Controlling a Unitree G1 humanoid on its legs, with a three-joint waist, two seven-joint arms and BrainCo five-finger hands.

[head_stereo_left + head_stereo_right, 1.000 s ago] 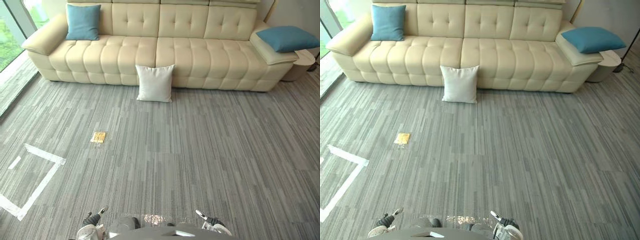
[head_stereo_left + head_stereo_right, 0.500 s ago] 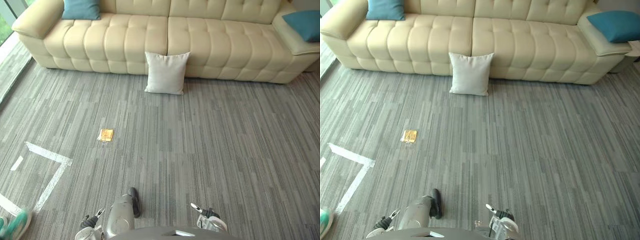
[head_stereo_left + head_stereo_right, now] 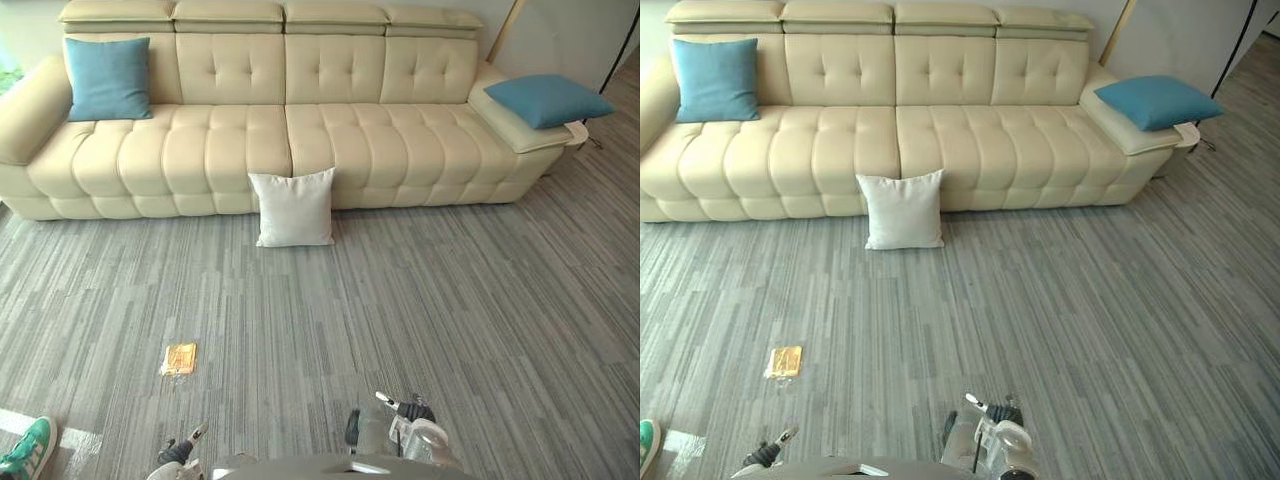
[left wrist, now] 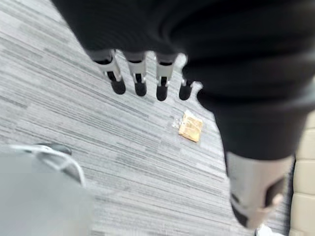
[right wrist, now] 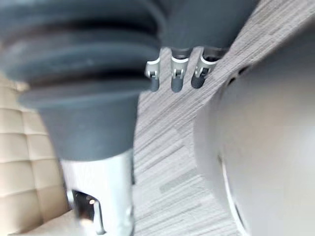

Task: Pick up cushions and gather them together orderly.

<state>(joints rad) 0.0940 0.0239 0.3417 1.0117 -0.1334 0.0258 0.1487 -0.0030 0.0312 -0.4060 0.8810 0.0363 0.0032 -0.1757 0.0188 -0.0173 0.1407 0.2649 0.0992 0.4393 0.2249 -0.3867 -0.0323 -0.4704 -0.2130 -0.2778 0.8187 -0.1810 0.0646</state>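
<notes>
Cream leather spans the far side of the scene: a long tufted sofa [image 3: 300, 130] standing on grey striped carpet [image 3: 480, 300]. A white square cushion [image 3: 293, 207] stands upright on the carpet, leaning against the middle of the sofa's front. A teal square cushion [image 3: 106, 78] is propped against the sofa's backrest at its left end. A flatter blue cushion [image 3: 548, 100] lies on the sofa's right armrest. The three cushions are well apart from one another.

Well in front of the sofa, towards its left half, a small yellow packet [image 3: 179, 358] lies flat on the carpet. Further from the sofa still, a person's green shoe [image 3: 25, 450] shows partly in the left eye view, while the right eye view catches just its toe.

The left wrist view gives the left hand [image 4: 139, 76] up close, fingers straight and spread, holding nothing, the packet on the carpet beyond them. The right wrist view gives the right hand [image 5: 176, 73], fingers likewise extended and empty, with the sofa's cream tufting beside it.
</notes>
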